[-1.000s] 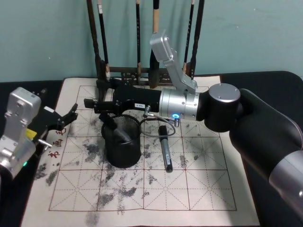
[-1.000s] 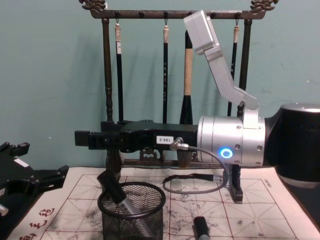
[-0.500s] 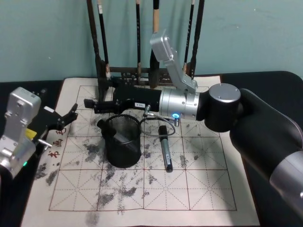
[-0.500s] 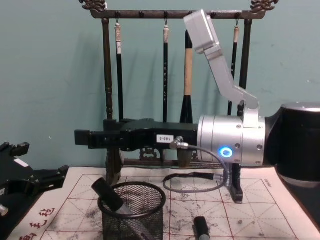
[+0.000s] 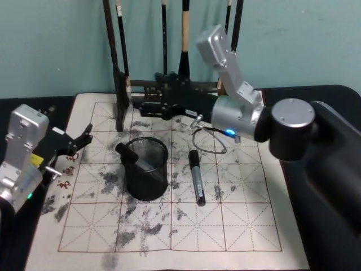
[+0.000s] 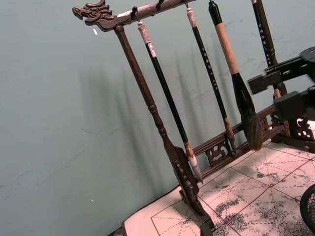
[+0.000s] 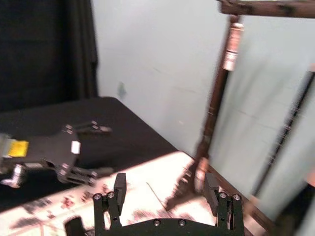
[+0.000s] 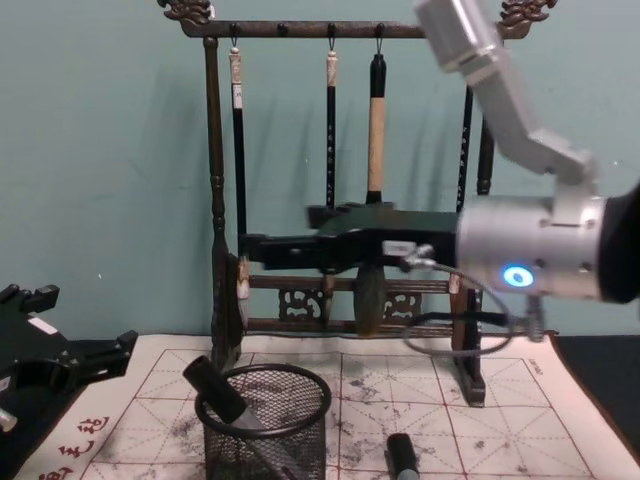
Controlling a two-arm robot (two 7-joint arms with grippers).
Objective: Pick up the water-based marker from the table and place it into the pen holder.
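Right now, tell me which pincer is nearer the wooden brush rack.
Right. The right pincer hangs open just in front of the brush rack, above the mat; the left pincer sits at the mat's left edge.

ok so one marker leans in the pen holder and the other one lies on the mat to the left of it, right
Not quite. The head view shows the second marker lying on the mat to the right of the pen holder, not the left. The rest is right: the first marker does lean in the pen holder.
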